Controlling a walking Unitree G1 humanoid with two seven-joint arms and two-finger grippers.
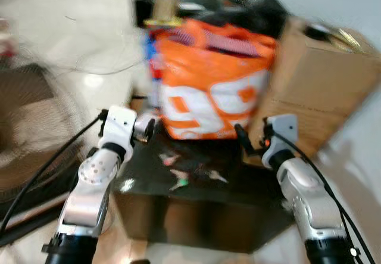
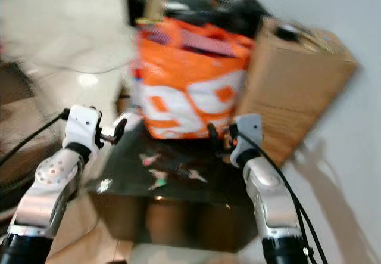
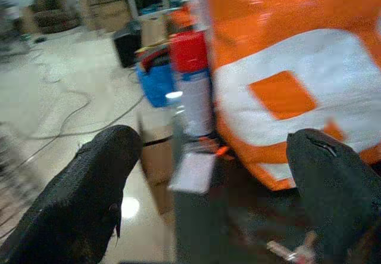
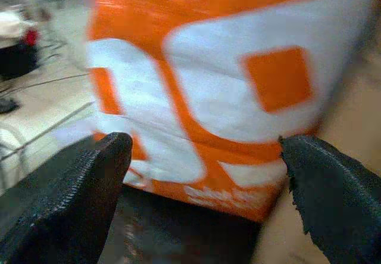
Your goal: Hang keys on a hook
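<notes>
Pale glossy floor (image 1: 71, 43) spreads out to my left, with cables trailing across it, and the head views are smeared by motion. Straight ahead I see a low dark table (image 1: 196, 192) with a shiny black top. At its far edge stands a big orange-and-white bag (image 1: 214, 85), stuffed full, and just to its right a brown cardboard box (image 1: 321, 79) sits close against a light wall. Near the middle of the table, in front of the bag, lie the keys (image 1: 184, 171), a small scattered bunch with pinkish and green bits; the blur hides any finer detail. Both silver arms reach forward at about the same height, elbows low, forearms angled up and inward toward the table. My left end effector (image 1: 149, 127) hovers over the table's left rear corner, just beside the bag, its two black fingers (image 3: 89, 198) spread wide apart with nothing between them. My right end effector (image 2: 217, 136) hangs over the right side of the table, close in front of the bag, fingers (image 4: 333, 198) likewise wide apart and empty. From the left wrist I also make out a red-topped canister (image 3: 193, 85) beside the bag.
</notes>
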